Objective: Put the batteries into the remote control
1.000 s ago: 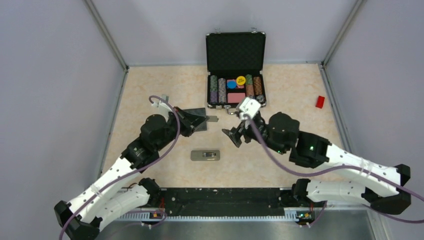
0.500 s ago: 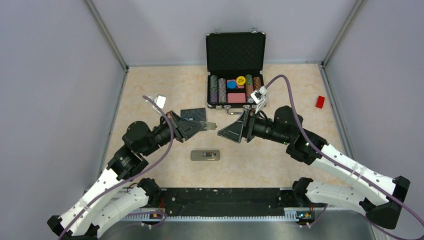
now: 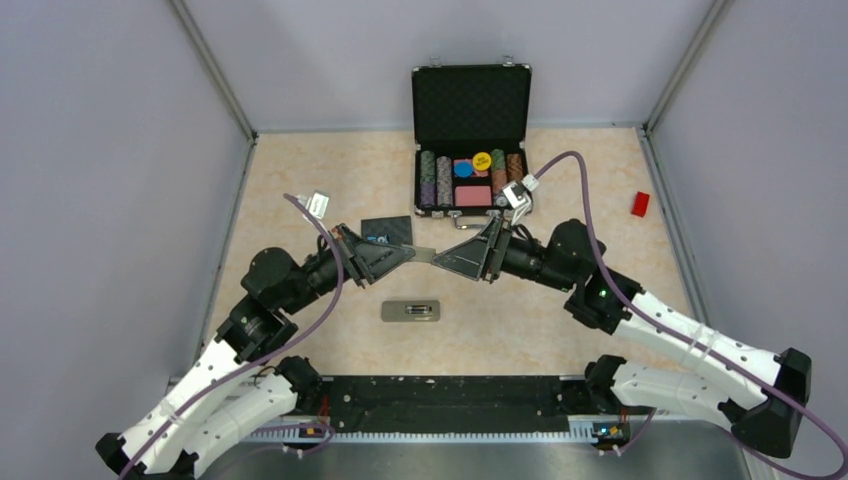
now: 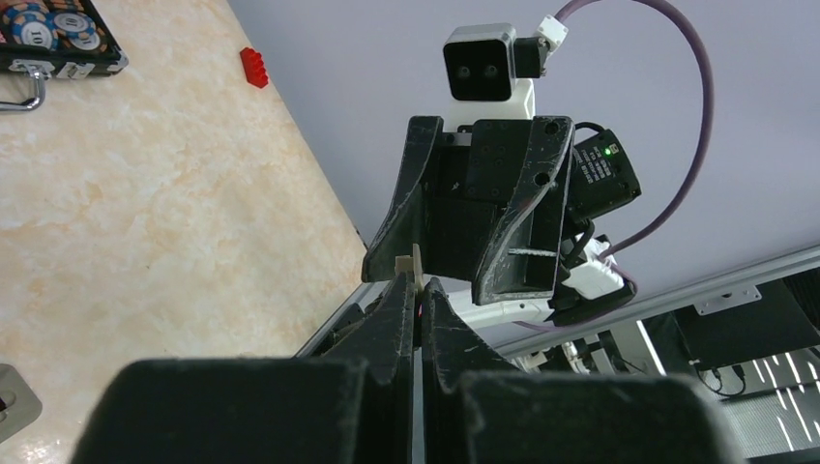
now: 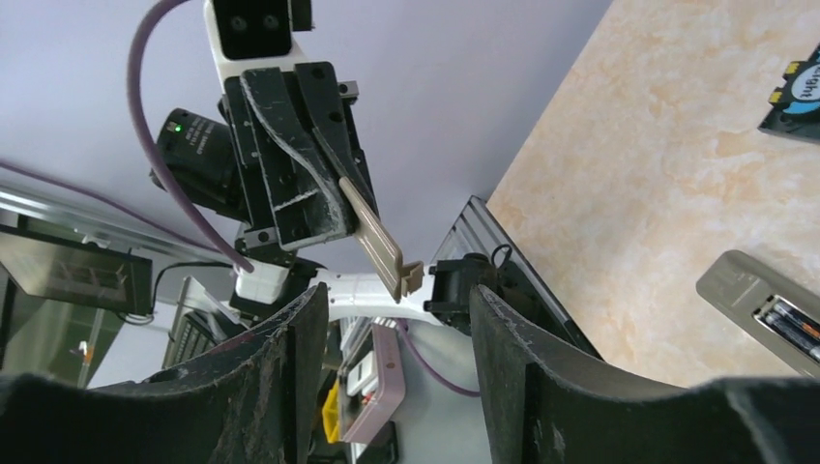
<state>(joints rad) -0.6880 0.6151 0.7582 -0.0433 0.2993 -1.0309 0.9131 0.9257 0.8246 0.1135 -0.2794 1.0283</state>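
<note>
The remote control [image 3: 411, 311] lies grey back up at the table's middle, its compartment open. In the right wrist view, dark batteries [image 5: 791, 320] sit inside the remote [image 5: 749, 290]. My left gripper [image 3: 408, 253] is shut on a thin grey battery cover [image 3: 422, 252] and holds it in the air above the table. That cover shows edge-on between the left fingers [image 4: 416, 266], and as a flat strip with a clip in the right wrist view [image 5: 377, 242]. My right gripper [image 3: 440, 258] is open, its tips at the cover's free end, facing the left gripper [image 4: 418, 290]. The cover's clip sits between the right gripper's tips.
An open black case of poker chips [image 3: 471, 140] stands at the back. A black square pad [image 3: 386, 230] lies behind the left gripper. A red brick [image 3: 640, 203] lies at the right wall. A black rail [image 3: 440, 392] runs along the near edge.
My right gripper turned, began to close and moved left up to the cover's end. My left arm rose a little with the cover. The remote has not moved.
</note>
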